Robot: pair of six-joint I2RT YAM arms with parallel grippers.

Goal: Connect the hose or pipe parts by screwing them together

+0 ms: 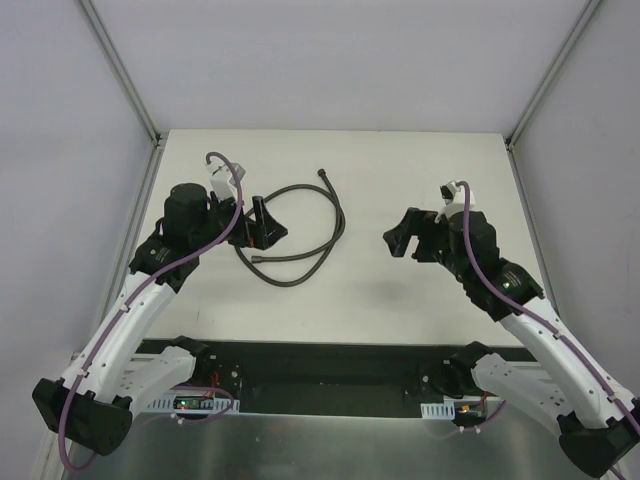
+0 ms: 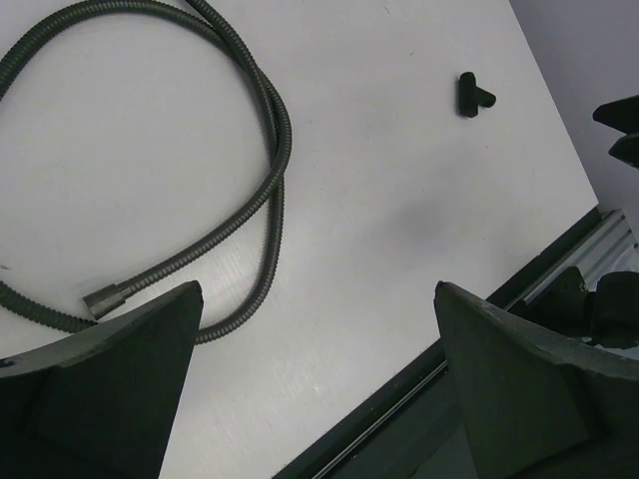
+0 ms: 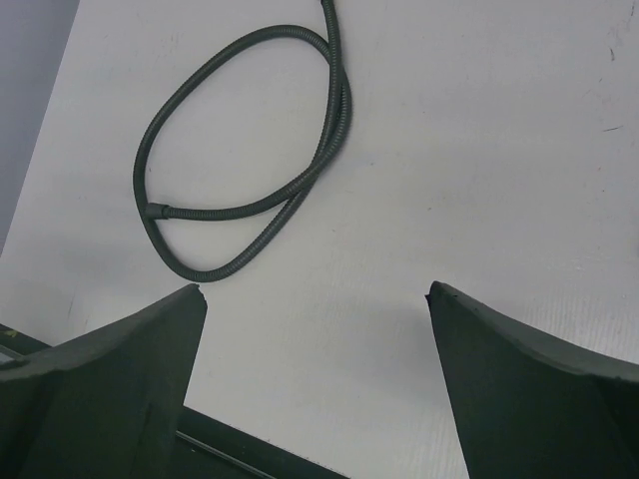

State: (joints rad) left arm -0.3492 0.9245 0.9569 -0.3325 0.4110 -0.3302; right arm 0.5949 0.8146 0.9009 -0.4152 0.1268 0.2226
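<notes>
One dark grey flexible hose [image 1: 342, 218] lies curled in a loop on the white table, left of centre. One end fitting [image 1: 323, 172] points toward the back, the other [image 1: 255, 257] lies toward the front. My left gripper [image 1: 264, 226] hovers open at the loop's left side, touching nothing. In the left wrist view the hose [image 2: 280, 150] and its near fitting [image 2: 103, 298] lie beyond the left gripper [image 2: 318, 289]. A small black T-shaped piece [image 2: 471, 95] lies apart on the table. My right gripper [image 1: 398, 241] is open to the right of the hose [image 3: 334, 120], and in its own view the right gripper [image 3: 316, 287] holds nothing.
The white table [image 1: 400, 170] is bounded by grey enclosure walls with metal posts [image 1: 130, 90] at the back corners. A black rail [image 1: 330, 360] runs along the near edge between the arm bases. Purple cables [image 1: 225, 215] run along both arms.
</notes>
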